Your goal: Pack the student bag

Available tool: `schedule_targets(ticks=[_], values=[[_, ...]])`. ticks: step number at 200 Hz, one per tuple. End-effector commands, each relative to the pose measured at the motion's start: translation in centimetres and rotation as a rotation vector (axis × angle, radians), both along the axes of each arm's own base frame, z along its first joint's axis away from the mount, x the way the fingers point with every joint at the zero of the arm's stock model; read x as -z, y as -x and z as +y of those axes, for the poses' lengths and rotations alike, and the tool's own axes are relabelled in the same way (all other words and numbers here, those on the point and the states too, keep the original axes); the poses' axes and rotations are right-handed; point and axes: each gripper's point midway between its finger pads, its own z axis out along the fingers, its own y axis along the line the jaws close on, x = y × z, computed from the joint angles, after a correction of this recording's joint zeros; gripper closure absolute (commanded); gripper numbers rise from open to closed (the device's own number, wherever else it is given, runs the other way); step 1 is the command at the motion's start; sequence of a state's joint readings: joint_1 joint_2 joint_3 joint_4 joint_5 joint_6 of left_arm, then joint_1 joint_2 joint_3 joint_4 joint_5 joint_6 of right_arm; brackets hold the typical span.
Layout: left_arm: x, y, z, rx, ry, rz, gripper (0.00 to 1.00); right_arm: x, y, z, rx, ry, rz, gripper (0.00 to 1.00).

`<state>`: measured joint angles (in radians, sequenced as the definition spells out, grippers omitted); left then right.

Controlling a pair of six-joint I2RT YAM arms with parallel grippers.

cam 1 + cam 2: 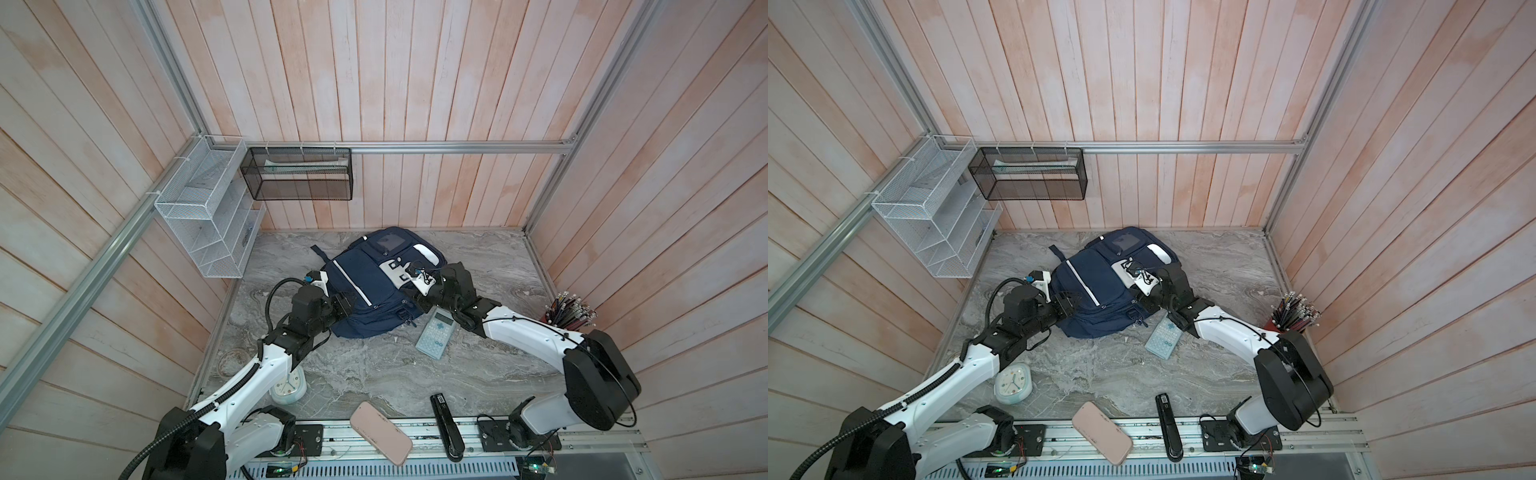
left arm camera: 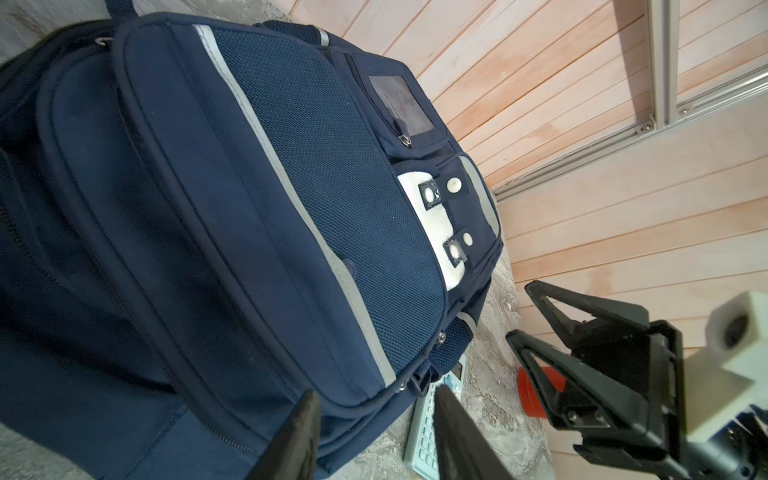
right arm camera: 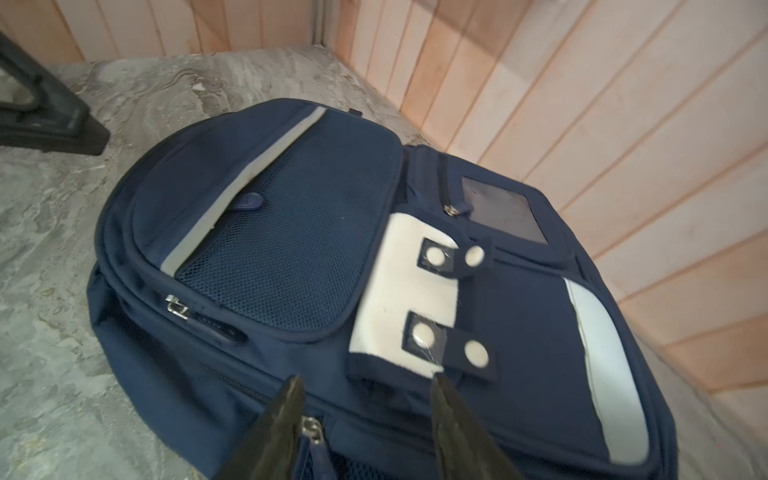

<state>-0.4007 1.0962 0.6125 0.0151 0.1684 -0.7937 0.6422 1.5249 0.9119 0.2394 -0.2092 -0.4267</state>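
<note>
Grey veined marble-look tabletop (image 1: 374,374), pale pink plank walls (image 1: 415,83) all round.
Navy mesh-fronted student bag (image 1: 365,299) lies flat; left gripper (image 2: 376,392) and right gripper (image 3: 366,376) both gape, gripping nothing.

No readable text, calculator (image 1: 435,337) keys too small, clock (image 1: 1013,383) face blurred

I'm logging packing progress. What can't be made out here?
Inside of the student bag: its fabric hides it in every view.
Far corner of the calculator: under the right arm in both top views.
Whether the right tool touches the zip pull: blurred, cut by the right wrist view's edge.
Contents of the black mesh basket: too small in both top views.
</note>
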Motion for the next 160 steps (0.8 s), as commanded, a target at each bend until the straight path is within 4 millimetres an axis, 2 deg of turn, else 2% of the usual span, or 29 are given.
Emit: schedule_targets(ticks=[1,20,33,58,76,87,104,130,145,160], values=[[0.9,-0.1,0.0,-0.013,-0.012,-0.007,0.55,-0.2,0.9,3.2,-0.226,0.14,-0.221,0.51],[0.8,0.1,-0.6,0.003,-0.001,-0.018,0.58,2.4,1.3,4.6,-0.306,0.253,-0.287,0.59],[0.8,0.2,-0.8,0.006,0.001,-0.024,0.59,3.8,0.6,5.3,-0.308,0.309,-0.286,0.65],[1.5,0.5,-1.1,0.011,-0.001,-0.009,0.59,5.1,-1.1,6.0,-0.262,0.373,-0.255,0.72],[2.2,0.8,-1.1,0.008,0.006,0.004,0.6,5.6,-1.1,6.2,-0.271,0.407,-0.262,0.84],[2.5,0.9,-1.1,0.005,0.009,0.007,0.6,6.1,-1.0,6.2,-0.283,0.422,-0.27,0.84],[2.9,1.0,-1.0,-0.004,0.002,0.018,0.6,7.4,-1.2,5.9,-0.272,0.468,-0.293,0.66],[3.4,1.0,-0.7,-0.021,-0.005,0.025,0.6,7.8,-2.0,5.8,-0.234,0.476,-0.329,0.57],[3.4,1.0,-0.7,-0.022,-0.005,0.026,0.6,7.7,-2.6,6.2,-0.218,0.468,-0.321,0.58],[3.4,0.9,-0.8,-0.02,0.0,0.028,0.6,8.1,-2.9,6.7,-0.232,0.476,-0.295,0.68]])
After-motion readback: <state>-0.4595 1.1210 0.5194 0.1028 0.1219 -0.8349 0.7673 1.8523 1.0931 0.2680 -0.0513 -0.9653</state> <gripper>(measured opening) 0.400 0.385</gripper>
